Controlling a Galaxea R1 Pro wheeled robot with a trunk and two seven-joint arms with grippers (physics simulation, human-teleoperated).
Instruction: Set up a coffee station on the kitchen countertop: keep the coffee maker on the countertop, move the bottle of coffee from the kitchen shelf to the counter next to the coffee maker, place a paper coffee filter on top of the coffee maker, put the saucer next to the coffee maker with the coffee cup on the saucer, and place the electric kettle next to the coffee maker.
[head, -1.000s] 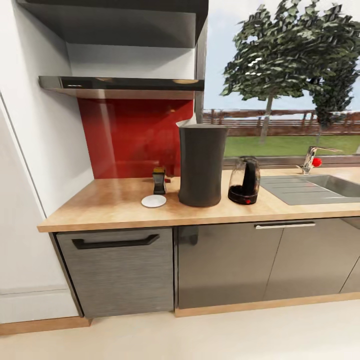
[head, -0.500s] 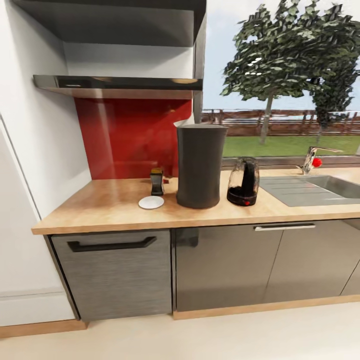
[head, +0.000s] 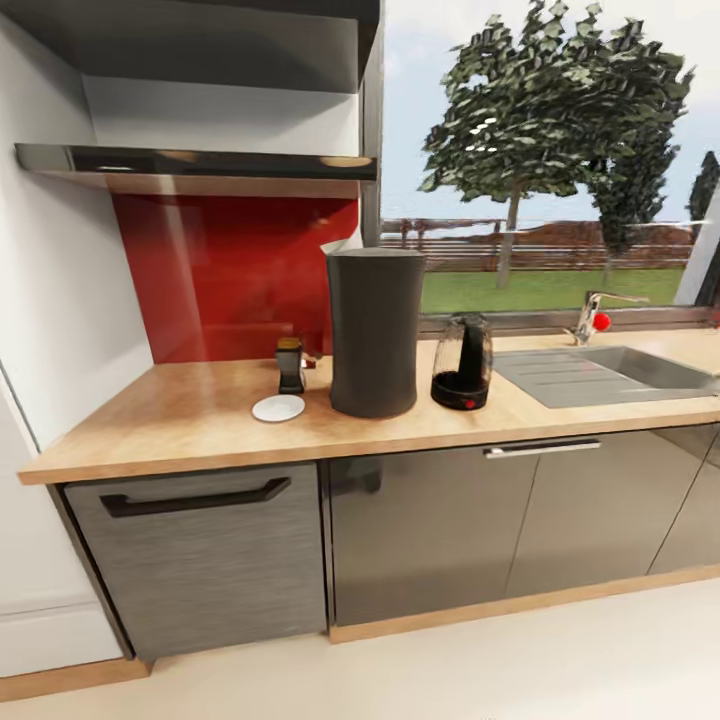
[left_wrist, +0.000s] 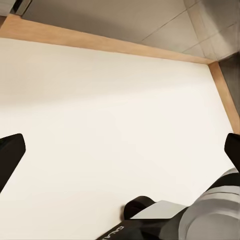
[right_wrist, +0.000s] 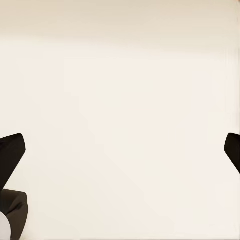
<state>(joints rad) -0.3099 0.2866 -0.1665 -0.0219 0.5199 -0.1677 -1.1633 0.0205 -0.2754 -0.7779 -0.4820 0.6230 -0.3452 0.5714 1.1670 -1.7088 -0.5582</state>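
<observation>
Standing on the kitchen countertop (head: 200, 420), the dark tapered coffee maker (head: 374, 330) has the empty white saucer (head: 278, 407) and small black bottle of coffee (head: 290, 364) to its left, the glass electric kettle (head: 462, 362) to its right. Something white peeks behind the maker, half hidden. We see our left gripper (left_wrist: 120, 150) and right gripper (right_wrist: 120, 147) spread wide above pale floor (right_wrist: 120, 75), holding nothing.

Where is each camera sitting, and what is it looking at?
Head view: on the robot's head, facing the kitchen countertop with the coffee maker, electric kettle and saucer; no arm visible.
Left wrist view: on the left arm, pointing down at the floor and cabinet base; its left gripper open.
Right wrist view: on the right arm, facing floor; right gripper open.
Shared: both wrist views show pale floor.
</observation>
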